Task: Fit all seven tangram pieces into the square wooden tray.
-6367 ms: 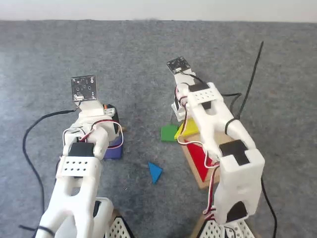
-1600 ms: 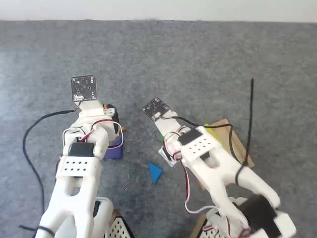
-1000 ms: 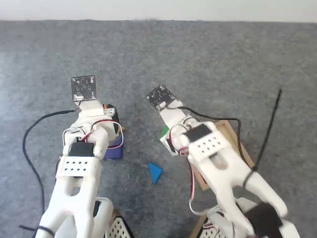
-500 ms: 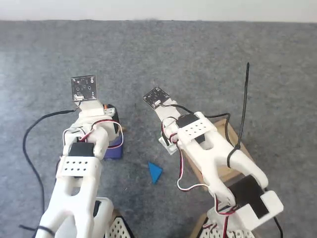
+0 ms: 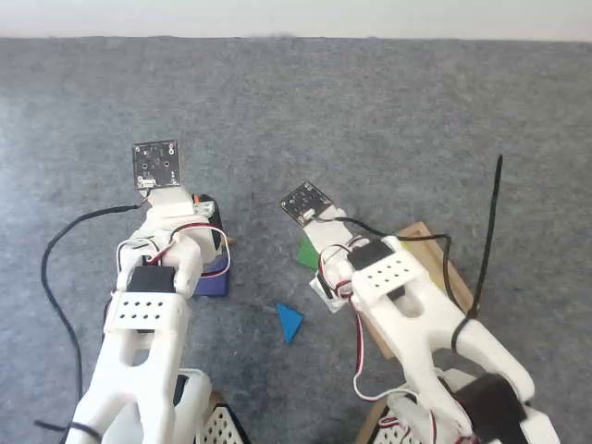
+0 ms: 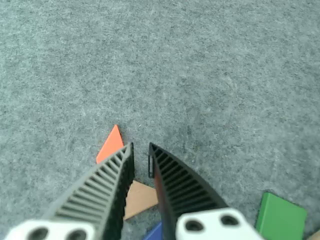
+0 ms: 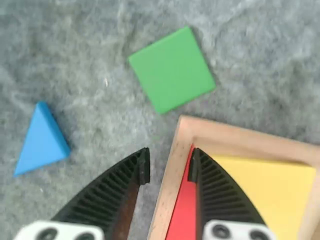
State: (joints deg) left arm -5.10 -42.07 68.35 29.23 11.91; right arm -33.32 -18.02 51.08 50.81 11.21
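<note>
Straddling rim of square wooden tray (image 7: pixel 240 142): right gripper (image 7: pixel 169 165), ribbed black jaws parted, one inside over red piece (image 7: pixel 182 210), which lies beside yellow piece (image 7: pixel 265 185). Flat green square (image 7: pixel 172 69) and blue triangle (image 7: pixel 42 140) lie on fuzzy grey carpet (image 7: pixel 75 30) near tray corner. Left gripper (image 6: pixel 140 147) jaws all but closed, empty, near orange triangle (image 6: pixel 111 144).

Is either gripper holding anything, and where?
Left gripper holds nothing. Right gripper straddles the tray wall near a corner; a firm clamp cannot be told.
</note>
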